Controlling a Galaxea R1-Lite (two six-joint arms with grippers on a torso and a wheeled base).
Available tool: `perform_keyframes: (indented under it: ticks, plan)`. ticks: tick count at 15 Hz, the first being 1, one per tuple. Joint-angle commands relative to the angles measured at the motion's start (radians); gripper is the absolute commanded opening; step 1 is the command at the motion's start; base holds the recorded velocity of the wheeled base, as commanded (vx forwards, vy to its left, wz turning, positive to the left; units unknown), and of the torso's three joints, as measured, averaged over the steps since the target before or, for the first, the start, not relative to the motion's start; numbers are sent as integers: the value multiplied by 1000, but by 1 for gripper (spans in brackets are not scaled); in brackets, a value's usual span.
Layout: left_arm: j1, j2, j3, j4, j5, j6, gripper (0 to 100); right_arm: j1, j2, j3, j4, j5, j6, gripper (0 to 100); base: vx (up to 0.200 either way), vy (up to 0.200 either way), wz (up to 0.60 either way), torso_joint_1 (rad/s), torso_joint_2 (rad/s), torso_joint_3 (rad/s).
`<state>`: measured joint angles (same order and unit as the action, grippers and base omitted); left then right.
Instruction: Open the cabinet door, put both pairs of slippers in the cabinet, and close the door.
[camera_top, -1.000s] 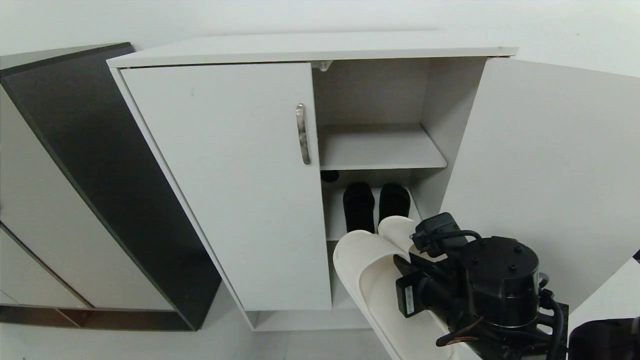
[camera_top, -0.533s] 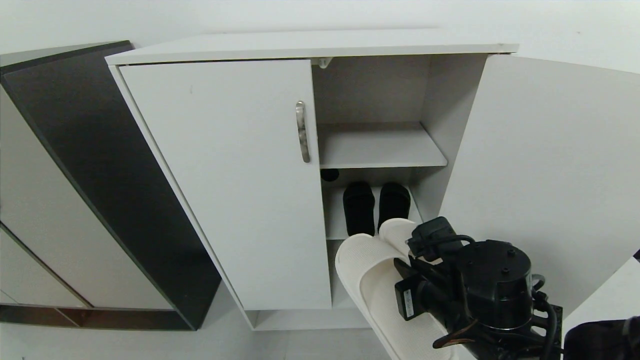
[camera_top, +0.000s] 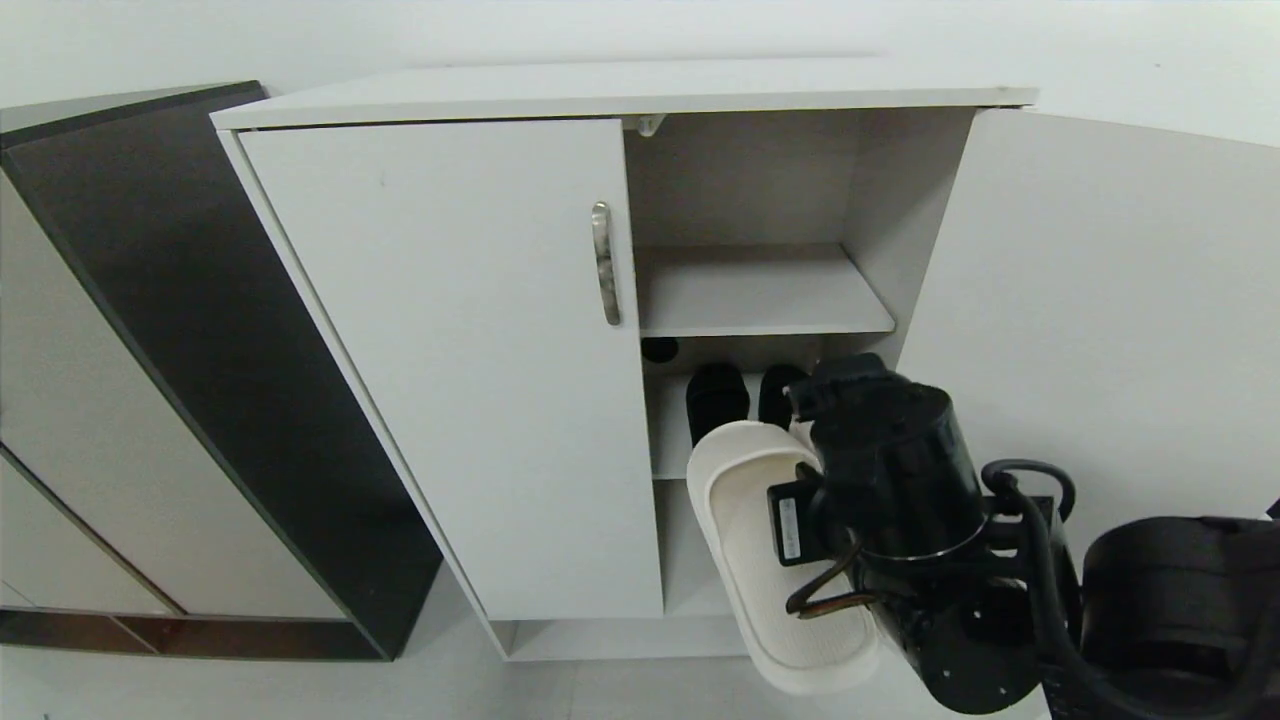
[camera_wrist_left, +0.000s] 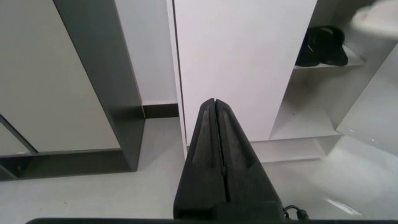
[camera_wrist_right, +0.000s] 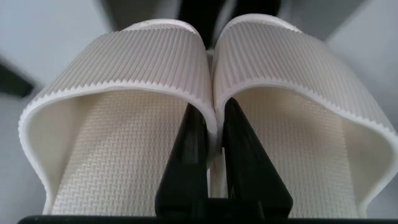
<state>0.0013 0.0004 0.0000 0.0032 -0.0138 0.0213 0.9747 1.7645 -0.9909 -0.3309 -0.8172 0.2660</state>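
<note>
Cabinet (camera_top: 600, 95) ahead, right gripper (camera_wrist_right: 213, 134) pinching white slippers (camera_top: 745, 530)

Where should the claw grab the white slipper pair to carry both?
Pinch the touching inner strap edges of the white slippers, coming from the heel end, one finger under each strap. Side by side, those edges make one thin ridge; the right claw is shut on it.

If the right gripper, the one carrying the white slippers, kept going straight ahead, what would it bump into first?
Probably the pair of black slippers on the cabinet's lower shelf: the ribbed white slippers held in the right gripper point at them. Depth is unclear.
</note>
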Motion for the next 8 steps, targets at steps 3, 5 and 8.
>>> perform_keyframes:
  ticks: [3,5,8]
  plan:
    - [0,1,0,0,0,-3,0,19,-33,-161,87,-66,4,0,0,0,0,0,0,0]
    - [0,1,0,0,0,-3,0,9,-33,-164,49,-66,-39,0,0,0,0,0,0,0]
    - [0,1,0,0,0,-4,0,6,-25,-158,-68,-65,-120,0,0,0,0,0,0,0]
